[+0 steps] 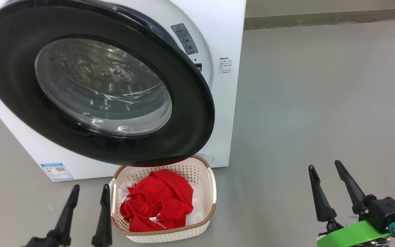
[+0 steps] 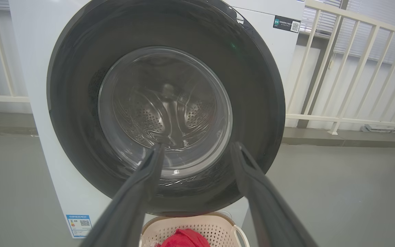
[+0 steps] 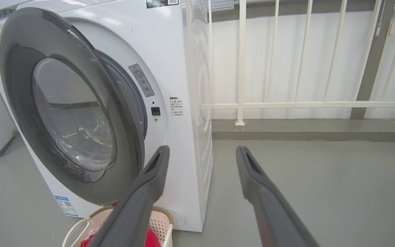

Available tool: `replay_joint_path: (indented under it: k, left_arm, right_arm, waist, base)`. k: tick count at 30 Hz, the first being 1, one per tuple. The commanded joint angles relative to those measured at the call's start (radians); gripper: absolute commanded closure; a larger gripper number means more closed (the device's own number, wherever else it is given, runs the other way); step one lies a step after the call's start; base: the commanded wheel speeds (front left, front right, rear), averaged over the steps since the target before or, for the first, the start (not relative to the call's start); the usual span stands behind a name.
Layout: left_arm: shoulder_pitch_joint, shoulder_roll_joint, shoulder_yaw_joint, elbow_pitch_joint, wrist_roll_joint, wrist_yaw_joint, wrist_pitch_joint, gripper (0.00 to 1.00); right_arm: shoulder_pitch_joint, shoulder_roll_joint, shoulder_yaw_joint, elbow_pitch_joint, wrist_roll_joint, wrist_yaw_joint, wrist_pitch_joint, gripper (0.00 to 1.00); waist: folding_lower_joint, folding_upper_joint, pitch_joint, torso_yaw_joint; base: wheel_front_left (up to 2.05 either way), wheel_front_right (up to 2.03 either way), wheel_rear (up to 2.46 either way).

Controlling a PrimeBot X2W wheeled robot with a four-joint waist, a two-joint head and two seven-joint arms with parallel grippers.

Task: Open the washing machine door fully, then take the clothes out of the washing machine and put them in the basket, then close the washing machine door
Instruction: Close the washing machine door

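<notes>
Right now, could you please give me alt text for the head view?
The black-rimmed glass door of a white washing machine stands partly open over a cream perforated basket of red clothes on grey floor. Both pincers are open: the left pincer beside the basket, the right pincer at lower right.

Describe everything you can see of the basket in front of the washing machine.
The basket is a small cream-white rounded rectangle, plastic by its look, with perforated walls, a brown woven-look rim and white side handles. It stands upright on the grey floor, close before the washing machine, its back edge under the door. Red clothes and a whitish piece lie inside it. Whether it touches the machine cannot be told.
</notes>
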Motion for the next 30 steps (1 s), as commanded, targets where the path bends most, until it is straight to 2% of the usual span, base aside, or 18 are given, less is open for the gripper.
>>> replay_joint_path:
  k: [1,4,5,6,7,8,17,30]
  left_arm:
    - [-0.022,0.003,0.040,-0.020,0.016,-0.010,-0.008,0.00]
    - [-0.025,-0.004,0.048,-0.019,0.022,-0.013,-0.008,0.00]
    - [-0.026,-0.007,0.049,-0.020,0.023,-0.015,-0.008,0.00]
    - [-0.027,-0.009,0.049,-0.021,0.024,-0.017,-0.008,0.00]
    - [-0.028,-0.012,0.049,-0.023,0.024,-0.020,-0.008,0.00]
    - [-0.030,-0.014,0.048,-0.024,0.024,-0.023,-0.008,0.00]
    - [-0.043,-0.025,0.044,-0.025,0.032,-0.039,-0.008,0.00]
    - [-0.075,-0.036,0.030,-0.020,0.024,-0.059,-0.008,0.00]
  right_arm:
    - [-0.016,-0.008,0.027,-0.028,-0.010,0.005,-0.006,0.00]
    - [-0.021,-0.008,0.033,-0.022,-0.021,0.005,-0.006,0.00]
    - [-0.024,-0.008,0.036,-0.017,-0.024,0.005,-0.006,0.22]
    - [-0.030,-0.008,0.037,-0.013,-0.027,0.005,-0.006,0.56]
    - [-0.036,-0.008,0.040,-0.007,-0.029,0.005,-0.006,0.80]
    - [-0.045,-0.008,0.044,-0.002,-0.033,0.005,-0.006,1.00]
    - [-0.175,-0.008,0.115,0.080,-0.046,0.005,-0.006,1.00]
    - [-0.411,-0.008,0.285,0.265,0.015,0.005,-0.006,1.00]
  waist:
    - [0.0000,0.0000,0.001,0.001]
    - [0.0000,0.0000,0.002,0.002]
    - [0.0000,0.0000,0.003,0.003]
    - [0.0000,0.0000,0.004,0.005]
    - [0.0000,0.0000,0.006,0.007]
    - [0.0000,0.0000,0.007,0.009]
    - [0.0000,0.0000,0.019,0.038]
    - [0.0000,0.0000,0.065,0.117]
  base:
    - [0.00,0.00,0.00]
    - [0.00,0.00,0.00]
    - [0.00,0.00,0.00]
    - [0.00,0.00,0.00]
    - [0.00,0.00,0.00]
    - [0.00,0.00,0.00]
    - [0.00,0.00,0.00]
    - [0.00,0.00,0.00]
